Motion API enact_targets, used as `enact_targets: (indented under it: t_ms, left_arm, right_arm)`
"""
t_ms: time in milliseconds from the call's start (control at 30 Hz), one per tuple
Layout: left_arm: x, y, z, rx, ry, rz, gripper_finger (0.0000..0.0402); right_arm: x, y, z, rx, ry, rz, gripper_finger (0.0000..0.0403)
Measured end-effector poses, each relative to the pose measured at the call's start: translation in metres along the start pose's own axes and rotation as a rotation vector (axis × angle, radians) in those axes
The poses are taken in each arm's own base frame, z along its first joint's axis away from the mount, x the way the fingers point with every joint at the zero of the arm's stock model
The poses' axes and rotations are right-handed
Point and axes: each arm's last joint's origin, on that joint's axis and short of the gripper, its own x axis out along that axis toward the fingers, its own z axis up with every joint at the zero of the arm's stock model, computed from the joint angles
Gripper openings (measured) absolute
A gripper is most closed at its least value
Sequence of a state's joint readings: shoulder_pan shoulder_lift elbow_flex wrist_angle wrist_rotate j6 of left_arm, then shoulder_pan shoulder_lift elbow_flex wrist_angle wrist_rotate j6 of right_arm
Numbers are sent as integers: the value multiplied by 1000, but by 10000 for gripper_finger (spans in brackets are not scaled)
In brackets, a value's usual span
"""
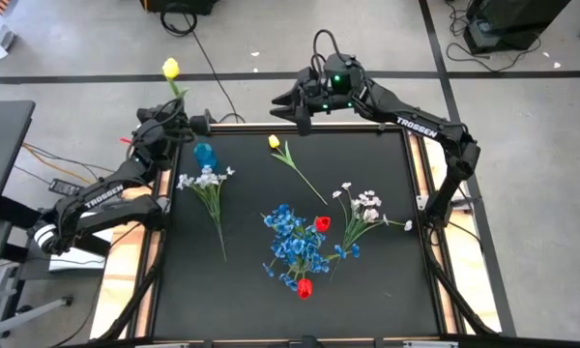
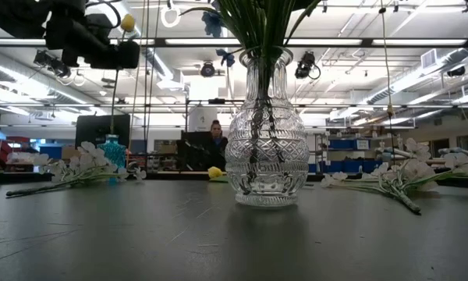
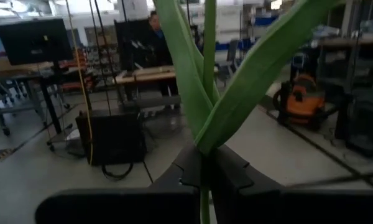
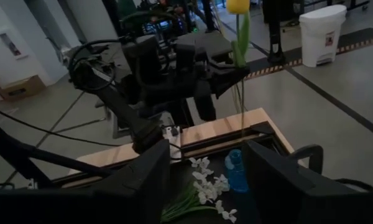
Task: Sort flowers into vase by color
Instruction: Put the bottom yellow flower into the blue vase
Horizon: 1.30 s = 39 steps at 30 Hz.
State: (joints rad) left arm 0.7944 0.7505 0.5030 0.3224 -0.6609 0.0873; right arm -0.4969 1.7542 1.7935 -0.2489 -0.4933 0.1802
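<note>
Around us is a wide workshop with grey flooring, ceiling strip lights, desks and monitors, and a person [image 2: 216, 131] standing well behind the black table [image 1: 387, 290]. On that table blue bunches with two red tulips stand in a vase near the middle, and around it lie the flowers not yet sorted: a white sprig [image 1: 205, 181] toward the left edge, another white sprig [image 1: 365, 208] toward the right edge, and a yellow tulip [image 1: 275, 143] near the far edge. This clear glass vase [image 2: 266, 148] with green stems shows only in the low view; a small blue vase [image 1: 204, 154] stands by the far left corner. We judge the step in hand to be carrying: our left gripper [image 1: 177, 118], clamped tight on the stem of a second yellow tulip [image 1: 170, 69], holds it upright above that corner. Our right gripper [image 1: 295, 104] waits over the far edge, fingers parted and empty. Next we must lower the stem into the mouth of the right vase.
</note>
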Motion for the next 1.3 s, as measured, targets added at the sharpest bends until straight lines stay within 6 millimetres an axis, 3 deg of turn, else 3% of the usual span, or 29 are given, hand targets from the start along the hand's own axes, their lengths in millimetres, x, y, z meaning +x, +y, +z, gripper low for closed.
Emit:
enact_targets:
  t_ms: [467, 867, 1000, 1167, 1300]
  left_arm:
    - [-15, -14, 4, -19, -13, -86, 18]
    - [-17, -12, -20, -48, 182, 3, 18]
    - [-17, -9, -39, -102, 226, 38, 23]
    - [-20, -9, -62, -153, 278, 31, 49]
    - [-20, -9, -63, -180, 279, 32, 86]
  right_arm:
    - [1, 1, -2, 7, 14, 2, 208]
    - [1, 2, -3, 10, 22, 2, 208]
    - [1, 2, -3, 12, 24, 1, 208]
    - [1, 1, -8, 60, 76, 0, 208]
    - [-1, 0, -23, 133, 211, -14, 212]
